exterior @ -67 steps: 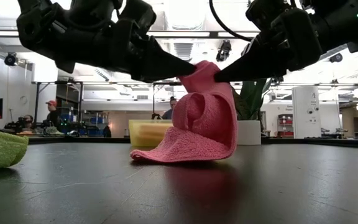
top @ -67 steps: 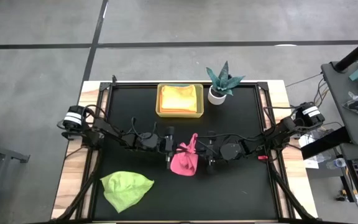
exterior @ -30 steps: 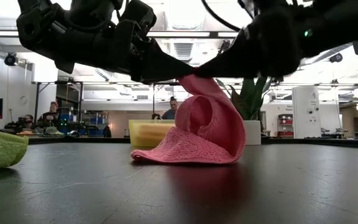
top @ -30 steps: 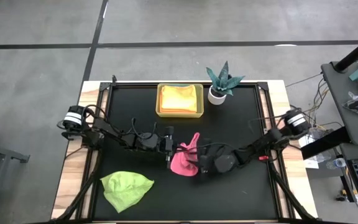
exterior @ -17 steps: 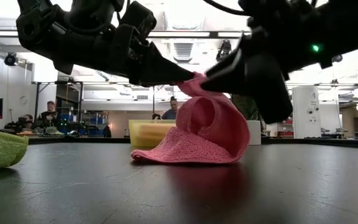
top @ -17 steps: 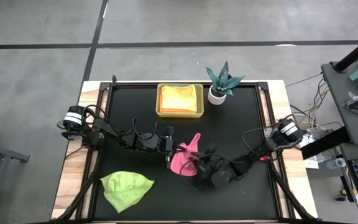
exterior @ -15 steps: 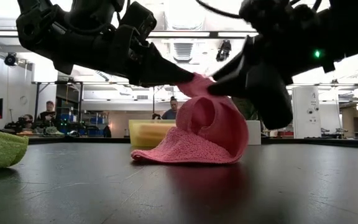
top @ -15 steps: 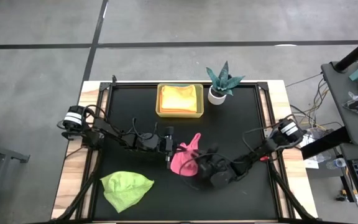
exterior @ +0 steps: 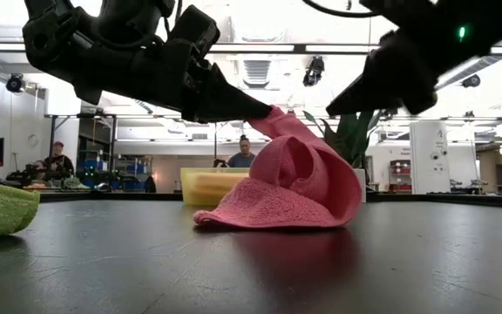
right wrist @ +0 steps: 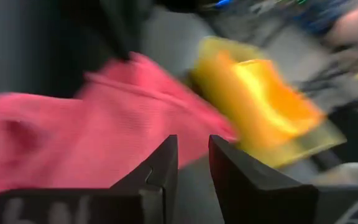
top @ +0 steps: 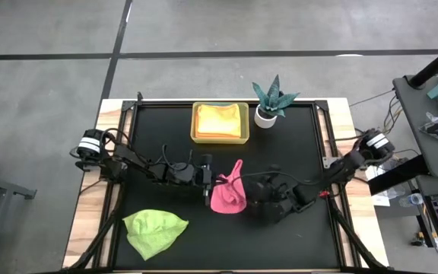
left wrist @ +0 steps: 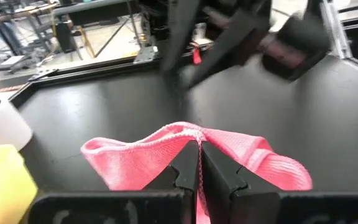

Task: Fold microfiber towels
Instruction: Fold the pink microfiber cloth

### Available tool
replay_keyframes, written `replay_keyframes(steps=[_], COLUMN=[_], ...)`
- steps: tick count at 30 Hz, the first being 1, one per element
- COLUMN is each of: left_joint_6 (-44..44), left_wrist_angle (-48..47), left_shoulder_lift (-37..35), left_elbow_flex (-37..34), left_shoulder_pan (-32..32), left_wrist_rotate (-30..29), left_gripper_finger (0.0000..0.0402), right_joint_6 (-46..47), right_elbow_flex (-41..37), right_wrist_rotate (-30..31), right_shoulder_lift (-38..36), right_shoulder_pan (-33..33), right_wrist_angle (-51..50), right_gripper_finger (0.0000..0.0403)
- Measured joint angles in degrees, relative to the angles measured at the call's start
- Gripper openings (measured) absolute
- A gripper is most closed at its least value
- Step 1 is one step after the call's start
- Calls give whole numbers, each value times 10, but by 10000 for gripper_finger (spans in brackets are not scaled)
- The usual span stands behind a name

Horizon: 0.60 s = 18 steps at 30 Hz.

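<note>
Right gripper (exterior: 334, 110) has backed off the pink towel (top: 228, 195), fingers a little apart (nothing between them). Left gripper (left wrist: 199, 163) stays pinched on the towel's raised corner.

- Bench (top: 295, 141) centre blocked: pink towel (top: 227, 194) bunched there, one edge lifted off the surface.
- Left gripper (top: 208, 181) at the towel's left side, jaws pinched on the raised edge; its arm spans the left-middle strip.
- Right gripper (top: 251, 190) just right of the towel, jaws a little apart with nothing between them; its arm crosses the right-middle strip.
- Back edge: yellow tray (top: 220, 138) with orange towels (top: 220, 119), plant (top: 272, 99) just beside it on the right.
- Front left corner taken by lime green towel (top: 154, 230).
- Free: front right area, back left corner, back right corner past the plant, band between tray and pink towel.
</note>
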Motion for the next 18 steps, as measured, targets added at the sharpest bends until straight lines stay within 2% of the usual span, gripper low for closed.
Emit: replay_keyframes(steps=[2,5,10,18], left_joint_6=[0,0,0,0], left_wrist_angle=[0,0,0,0], left_shoulder_lift=[0,0,0,0], left_elbow_flex=[0,0,0,0], left_shoulder_pan=[0,3,3,3], left_wrist_rotate=[-12,-14,-15,-14], left_gripper_finger=[0,0,0,0], right_joint_6=[8,2,-21,35], right_elbow_flex=[-1,-2,-2,-2], right_wrist_rotate=[-67,-116,-129,-130], right_shoulder_lift=[-15,-18,17,80], right_shoulder_pan=[-7,-11,-14,-63], right_wrist_angle=[15,52,120,142], right_gripper_finger=[85,99,132,166])
